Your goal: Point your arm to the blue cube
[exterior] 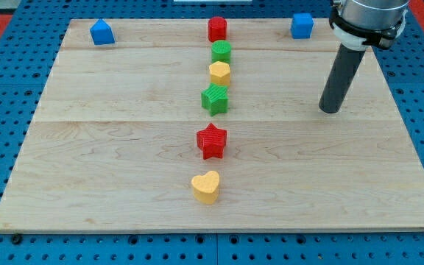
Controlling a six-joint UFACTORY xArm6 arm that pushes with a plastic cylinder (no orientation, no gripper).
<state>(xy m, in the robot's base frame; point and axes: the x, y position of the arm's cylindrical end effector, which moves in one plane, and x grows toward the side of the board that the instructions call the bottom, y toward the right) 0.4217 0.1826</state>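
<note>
The blue cube (pixel 302 25) sits near the view's top edge of the wooden board (pixel 109 162), right of centre. My tip (pixel 330 110) rests on the board below and slightly right of the cube, well apart from it. The dark rod rises from the tip toward the view's top right. A second blue block (pixel 101 32), shaped like a small house, sits at the view's top left.
A column of blocks runs down the board's middle: a red cylinder (pixel 217 29), a green cylinder (pixel 221 51), a yellow hexagon (pixel 220 72), a green star (pixel 215 99), a red star (pixel 212 140), a yellow heart (pixel 206 186).
</note>
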